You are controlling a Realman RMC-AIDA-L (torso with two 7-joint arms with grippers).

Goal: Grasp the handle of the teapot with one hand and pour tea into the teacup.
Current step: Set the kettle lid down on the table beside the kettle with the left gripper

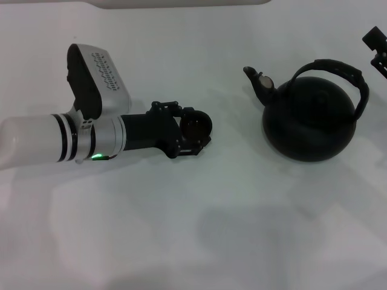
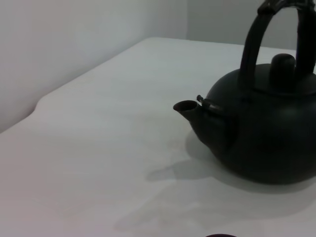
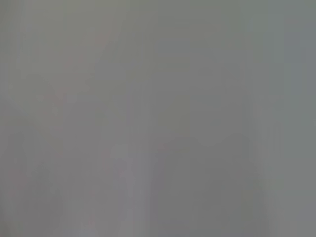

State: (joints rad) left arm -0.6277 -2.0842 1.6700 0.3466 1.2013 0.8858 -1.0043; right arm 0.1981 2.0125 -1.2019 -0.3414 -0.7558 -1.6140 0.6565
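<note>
The matte black teapot (image 1: 309, 121) stands at the right of the white table, its spout (image 1: 259, 83) pointing left toward the teacup. Its black arched handle (image 1: 341, 69) stands upright over the lid. The teapot also shows in the left wrist view (image 2: 261, 133), with its handle (image 2: 256, 44). The tiny dark teacup (image 1: 197, 122) sits at centre left between the fingers of my left gripper (image 1: 192, 128), which closes around its sides. A sliver of the cup's rim (image 2: 219, 235) shows in the left wrist view. My right gripper (image 1: 376, 45) is at the far right edge, just beyond the teapot, only partly in view.
The white table (image 1: 230, 229) stretches out in front of the pot and cup. The table's far edge meets a grey wall (image 2: 74, 39). The right wrist view shows only a flat grey surface.
</note>
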